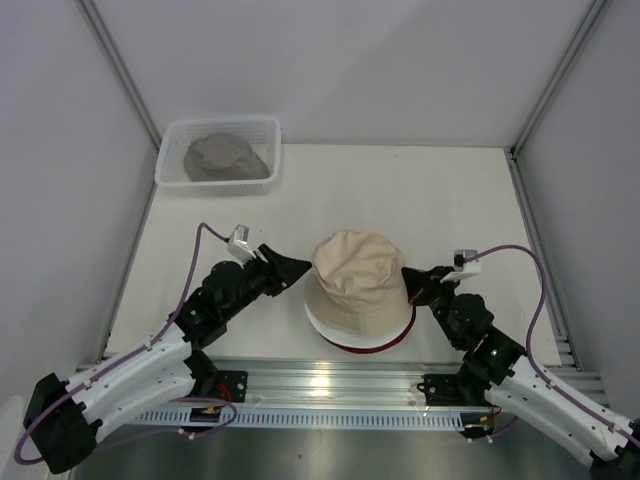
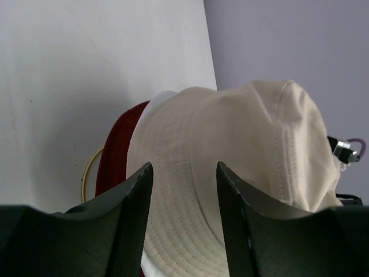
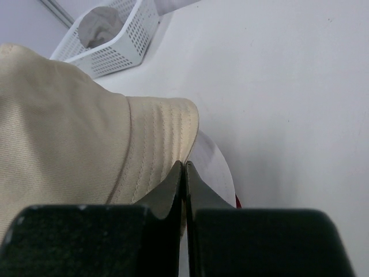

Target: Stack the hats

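A cream-beige hat point(image 1: 355, 275) sits on top of a white hat point(image 1: 340, 336), whose brim shows below it, over a dark red hat point(image 1: 397, 338) at the table's near middle. A grey hat point(image 1: 222, 155) lies in the basket at the back left. My left gripper point(image 1: 300, 268) is open and empty just left of the stack; in the left wrist view point(image 2: 184, 170) its jaws frame the cream hat point(image 2: 242, 144), with the red hat point(image 2: 118, 150) behind. My right gripper point(image 1: 408, 280) is shut on the cream hat's brim point(image 3: 167, 130), with the white brim point(image 3: 210, 164) beneath.
A white plastic mesh basket point(image 1: 170, 168) stands at the back left corner, also in the right wrist view point(image 3: 121, 46). A thin gold wire ring point(image 2: 85, 173) peeks from under the red hat. White walls enclose the table. An aluminium rail point(image 1: 330, 380) runs along the near edge.
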`<state>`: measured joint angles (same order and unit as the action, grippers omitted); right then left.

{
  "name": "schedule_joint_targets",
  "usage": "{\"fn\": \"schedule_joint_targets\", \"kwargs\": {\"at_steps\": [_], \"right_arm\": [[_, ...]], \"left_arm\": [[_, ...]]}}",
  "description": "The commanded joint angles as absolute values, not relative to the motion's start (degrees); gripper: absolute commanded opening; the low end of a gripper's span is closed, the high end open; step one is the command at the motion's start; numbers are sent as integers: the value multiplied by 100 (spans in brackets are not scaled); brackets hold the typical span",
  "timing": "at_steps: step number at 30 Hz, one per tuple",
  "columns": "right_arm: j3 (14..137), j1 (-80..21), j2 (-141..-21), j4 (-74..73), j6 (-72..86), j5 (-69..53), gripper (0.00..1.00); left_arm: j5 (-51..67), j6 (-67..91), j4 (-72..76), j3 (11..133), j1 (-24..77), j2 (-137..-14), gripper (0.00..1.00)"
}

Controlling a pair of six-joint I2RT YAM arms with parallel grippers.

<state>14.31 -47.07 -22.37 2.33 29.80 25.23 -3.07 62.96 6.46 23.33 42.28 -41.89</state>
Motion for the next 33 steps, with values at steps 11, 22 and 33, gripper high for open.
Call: {"fn": "schedule_joint_targets", "kwargs": {"at_steps": [11, 22, 33], "right_arm": [[1941, -4702, -5166, 3162, 2417, 2496, 0], [4146, -4114, -8225, 4158, 2082, 1471, 0], [5080, -2515, -7446, 1280, 3259, 71, 90]], "left_arm": [[-562, 4905, 985, 2303, 4271, -3832, 58], [-151, 4351, 1177, 2496, 3042, -4306, 53], [-562, 3516, 625, 2627, 2751, -3525, 53]]}}
